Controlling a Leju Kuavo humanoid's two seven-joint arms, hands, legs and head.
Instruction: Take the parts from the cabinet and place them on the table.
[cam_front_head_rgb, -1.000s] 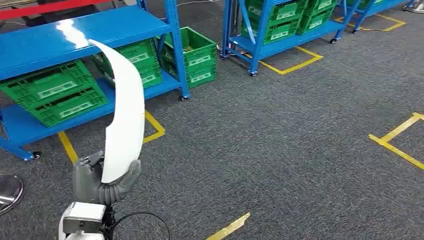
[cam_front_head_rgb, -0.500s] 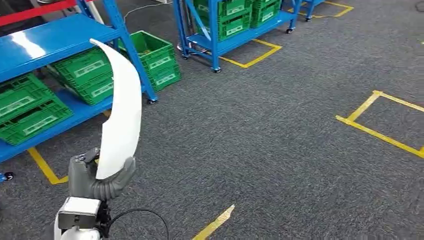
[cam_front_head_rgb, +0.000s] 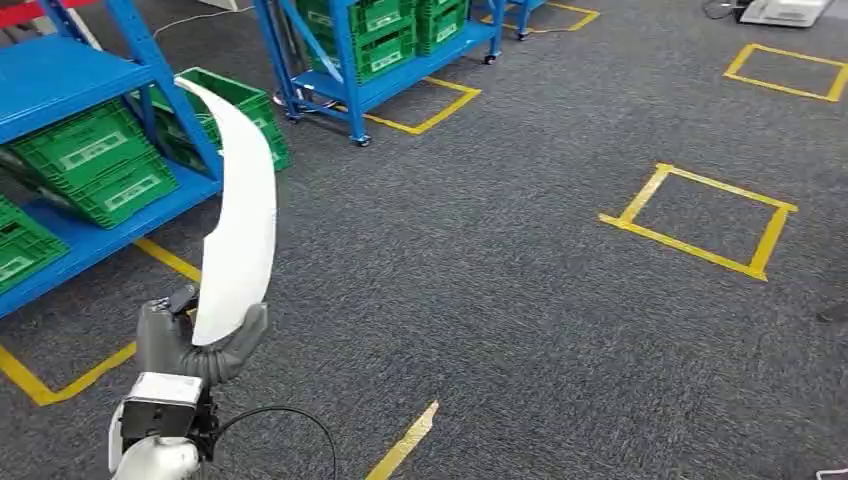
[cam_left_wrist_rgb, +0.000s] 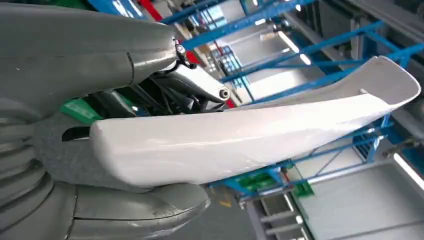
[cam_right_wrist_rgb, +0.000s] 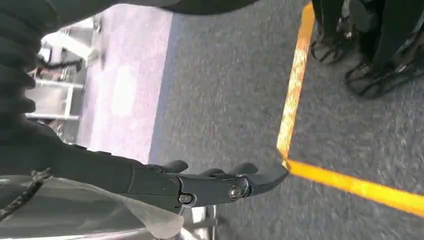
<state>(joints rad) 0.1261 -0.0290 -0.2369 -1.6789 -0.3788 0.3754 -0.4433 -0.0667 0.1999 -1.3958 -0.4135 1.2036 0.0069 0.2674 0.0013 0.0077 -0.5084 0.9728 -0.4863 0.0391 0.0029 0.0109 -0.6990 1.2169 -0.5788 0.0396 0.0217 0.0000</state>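
A long curved white panel part (cam_front_head_rgb: 238, 215) stands upright in my left hand (cam_front_head_rgb: 190, 345) at the lower left of the head view. My left hand grips its lower end between thumb and fingers. The left wrist view shows the same white part (cam_left_wrist_rgb: 240, 137) running out from my left hand (cam_left_wrist_rgb: 85, 180), with blue racking behind it. My right hand (cam_right_wrist_rgb: 210, 185) hangs over the grey carpet with its fingers stretched out and nothing in them.
Blue shelving racks (cam_front_head_rgb: 60, 75) with green crates (cam_front_head_rgb: 95, 160) stand at the left and back. A second blue rack (cam_front_head_rgb: 370, 45) holds more green crates. Yellow tape squares (cam_front_head_rgb: 700, 215) mark the grey carpet, which lies open to the right.
The whole scene has slid left and the racks are farther off: the camera has turned right. The white part stays in my left hand, held the same way.
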